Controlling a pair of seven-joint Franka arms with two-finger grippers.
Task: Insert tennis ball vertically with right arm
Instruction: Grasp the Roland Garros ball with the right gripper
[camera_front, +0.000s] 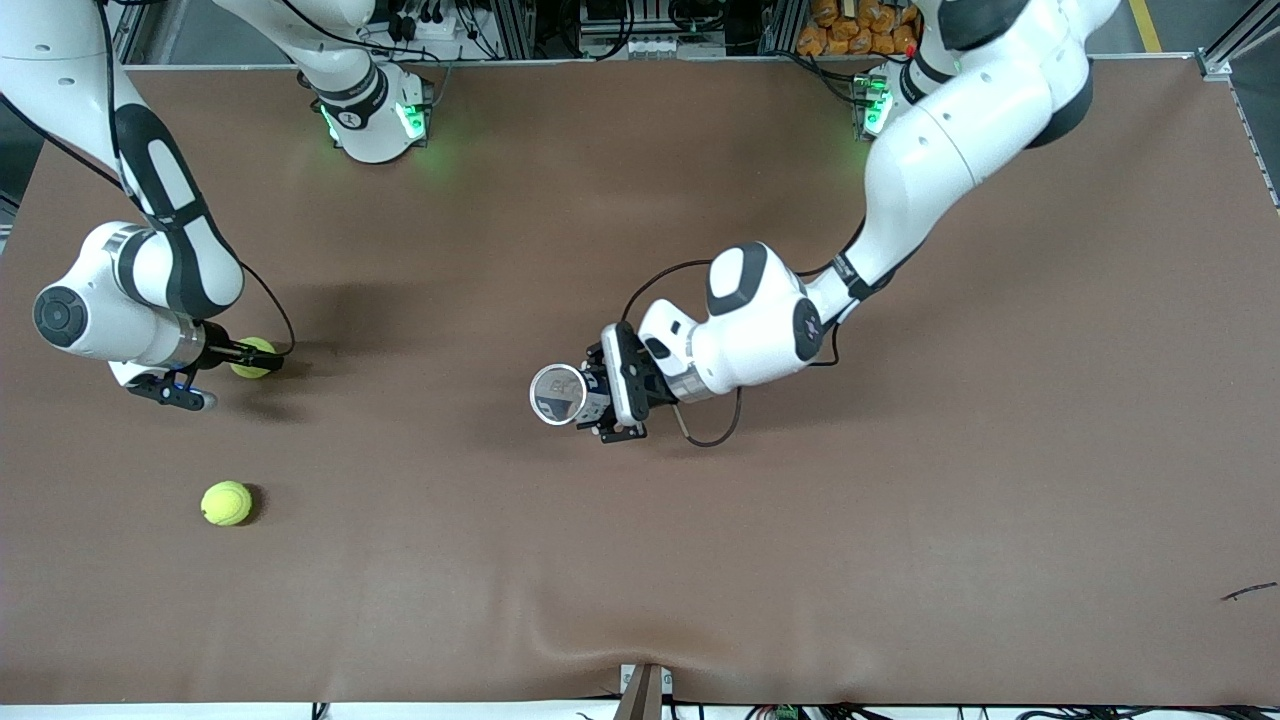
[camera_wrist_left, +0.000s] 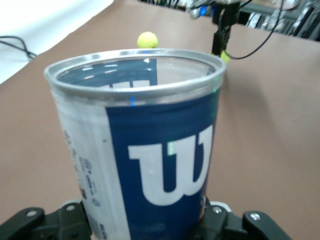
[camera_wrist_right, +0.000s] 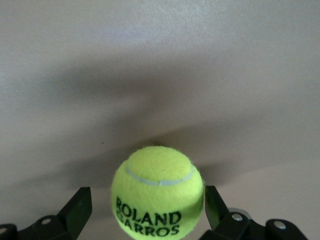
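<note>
A yellow-green tennis ball (camera_front: 248, 370) lies at the right arm's end of the table. My right gripper (camera_front: 258, 362) is down at it, open, with the ball (camera_wrist_right: 157, 192) between its fingers. One finger (camera_wrist_right: 216, 205) touches the ball and the other (camera_wrist_right: 80, 207) stands a little apart from it. My left gripper (camera_front: 600, 395) is shut on a blue and white ball can (camera_front: 558, 393) near the table's middle. The can (camera_wrist_left: 160, 150) is held tilted above the table with its open mouth up and is empty. The left gripper (camera_wrist_left: 147, 222) grips its lower part.
A second tennis ball (camera_front: 227, 503) lies loose, nearer to the front camera than the right gripper; it also shows in the left wrist view (camera_wrist_left: 147, 39). A small dark scrap (camera_front: 1250, 592) lies near the left arm's end of the table.
</note>
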